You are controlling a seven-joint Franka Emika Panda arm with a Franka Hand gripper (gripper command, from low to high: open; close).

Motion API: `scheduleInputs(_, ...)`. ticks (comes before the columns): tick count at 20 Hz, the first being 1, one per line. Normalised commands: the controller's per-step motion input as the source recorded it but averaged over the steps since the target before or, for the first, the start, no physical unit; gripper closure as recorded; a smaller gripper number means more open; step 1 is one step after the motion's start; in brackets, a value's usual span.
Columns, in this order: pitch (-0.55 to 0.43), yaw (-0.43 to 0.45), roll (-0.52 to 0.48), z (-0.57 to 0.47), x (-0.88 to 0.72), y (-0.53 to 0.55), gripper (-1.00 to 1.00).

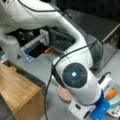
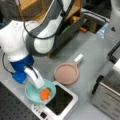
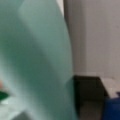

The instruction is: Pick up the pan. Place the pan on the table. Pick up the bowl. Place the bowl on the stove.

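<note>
You are in the last step: the tool (image 2: 37,80) is clamped on the rim of the bowl (image 2: 32,93), at the stove (image 2: 62,101) edge beneath it. The pan (image 2: 66,73) lies on the desk (image 2: 92,57) beyond. Centring over the burner matters now.

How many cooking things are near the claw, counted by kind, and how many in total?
Pan: 1, on the table
Bowl: 1, at the claw, over the stove's edge
Stove: 1
Toaster oven: 1
Total: 4

Robot lab bench, perforated optical breadboard (image 2: 15,105); grey table (image 2: 92,53), toy-sized stove (image 2: 61,101), toaster oven (image 2: 110,87)
</note>
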Motion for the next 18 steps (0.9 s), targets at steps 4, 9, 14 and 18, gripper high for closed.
scheduleInputs(4,-0.1,-0.102,-0.249,-0.04,-0.23,0.15,1.0)
scheduleInputs(9,0.017,-0.044,-0.594,-0.06,-0.25,0.15,1.0)
scheduleInputs(14,0.037,0.024,-0.616,-0.03,-0.28,0.19,1.0)
scheduleInputs(18,-0.039,0.004,-0.37,-0.02,-0.24,0.23,1.0)
